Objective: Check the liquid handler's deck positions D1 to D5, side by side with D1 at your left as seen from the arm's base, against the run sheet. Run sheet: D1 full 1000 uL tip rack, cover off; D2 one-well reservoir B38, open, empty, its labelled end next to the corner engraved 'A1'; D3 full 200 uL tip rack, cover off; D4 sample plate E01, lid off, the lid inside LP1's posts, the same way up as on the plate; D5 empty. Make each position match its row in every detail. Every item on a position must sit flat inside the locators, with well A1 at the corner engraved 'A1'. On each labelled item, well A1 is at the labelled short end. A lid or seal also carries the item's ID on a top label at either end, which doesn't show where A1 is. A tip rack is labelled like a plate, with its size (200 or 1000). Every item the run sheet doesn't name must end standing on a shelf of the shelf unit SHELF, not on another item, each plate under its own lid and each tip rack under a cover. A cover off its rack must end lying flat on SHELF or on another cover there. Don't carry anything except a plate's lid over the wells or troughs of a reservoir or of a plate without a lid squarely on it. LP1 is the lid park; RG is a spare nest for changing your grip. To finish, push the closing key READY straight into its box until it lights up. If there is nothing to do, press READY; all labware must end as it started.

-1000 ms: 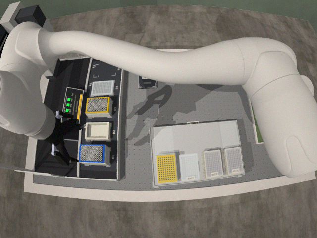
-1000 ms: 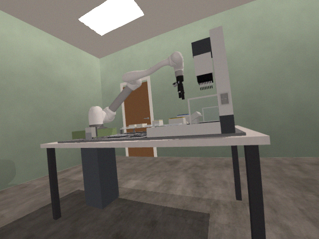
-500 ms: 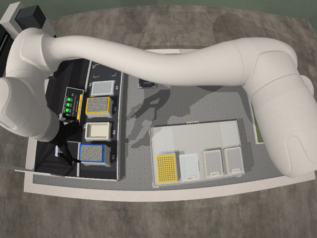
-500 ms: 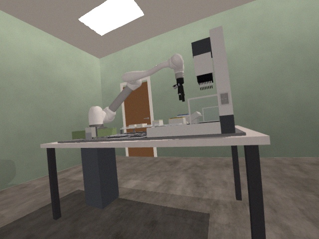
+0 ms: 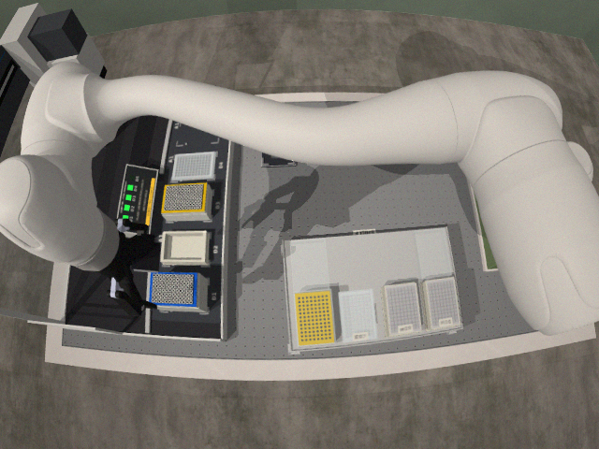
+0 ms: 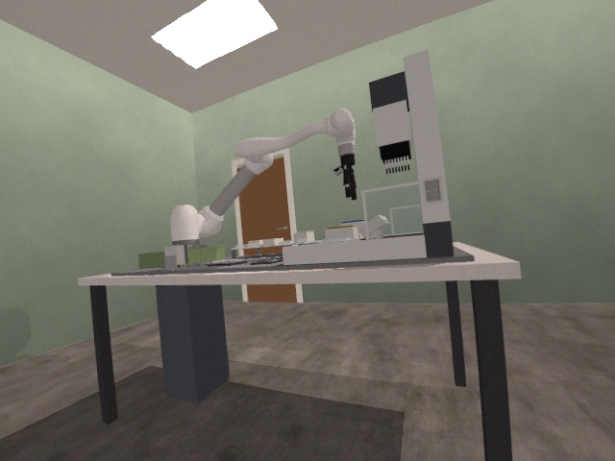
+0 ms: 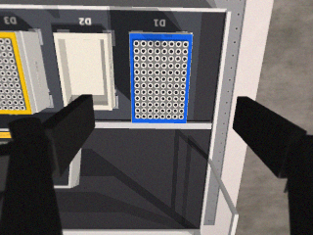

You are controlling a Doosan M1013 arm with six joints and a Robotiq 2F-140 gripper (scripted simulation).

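My gripper (image 5: 117, 258) is open and empty. It hangs high above the deck's dark front strip, apart from all labware, and also shows in the side view (image 6: 350, 187) and the wrist view (image 7: 166, 131). On the deck, D1 holds a blue-rimmed tip rack (image 5: 174, 288) without a cover, also in the wrist view (image 7: 160, 78). D2 holds an open cream reservoir (image 5: 184, 247) (image 7: 84, 69). D3 holds a yellow-rimmed tip rack (image 5: 184, 197) (image 7: 17, 70). D4 holds a plate (image 5: 194, 166) with open wells. D5 (image 5: 200, 141) holds nothing. The panel with green lights (image 5: 137, 196) carries an orange key (image 5: 150, 195).
The shelf unit (image 5: 372, 284) holds a yellow tip rack (image 5: 314, 317), a pale cover (image 5: 357, 316) and two lidded plates (image 5: 402, 309) (image 5: 441, 303). A dark nest (image 5: 278, 159) shows partly under my arm. The handler's tower (image 6: 422, 149) and clear guard panel (image 6: 392, 208) stand beside the deck.
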